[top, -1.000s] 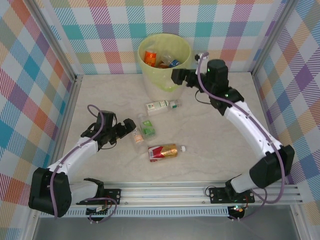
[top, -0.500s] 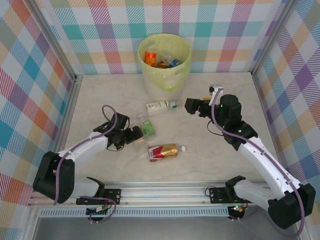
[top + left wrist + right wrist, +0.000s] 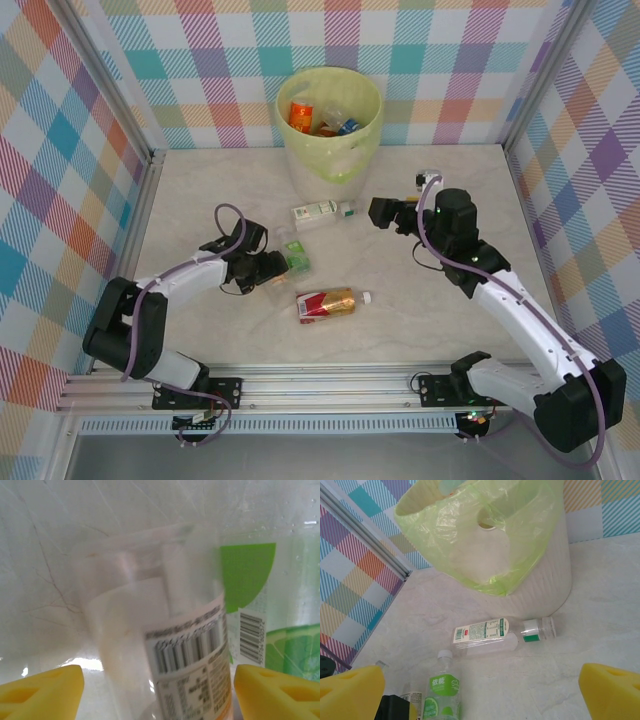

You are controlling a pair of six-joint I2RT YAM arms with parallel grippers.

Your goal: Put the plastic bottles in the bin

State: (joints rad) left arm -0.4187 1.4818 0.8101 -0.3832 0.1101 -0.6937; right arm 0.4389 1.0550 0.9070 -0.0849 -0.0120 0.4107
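Left tool (image 3: 272, 268), left of centre, straddles a clear barcode-labelled bottle (image 3: 175, 645) with its jaws spread and a sliver of room on the left, not yet gripping. A green-label bottle (image 3: 296, 256) lies just beside it. Right tool (image 3: 380, 212) hangs wide open and empty over bare surface (image 3: 420, 290). The bin (image 3: 330, 160) stands upper centre against the back wall, with a white-label bottle (image 3: 482, 630) near its foot.

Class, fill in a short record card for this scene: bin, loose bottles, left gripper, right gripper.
bin: upright at the far side of the table, binned bottles inside
loose bottles: four lying down: white-label bottle, green-label bottle, red-and-gold bottle, clear bottle
left gripper: open, straddling the clear bottle
right gripper: open, empty
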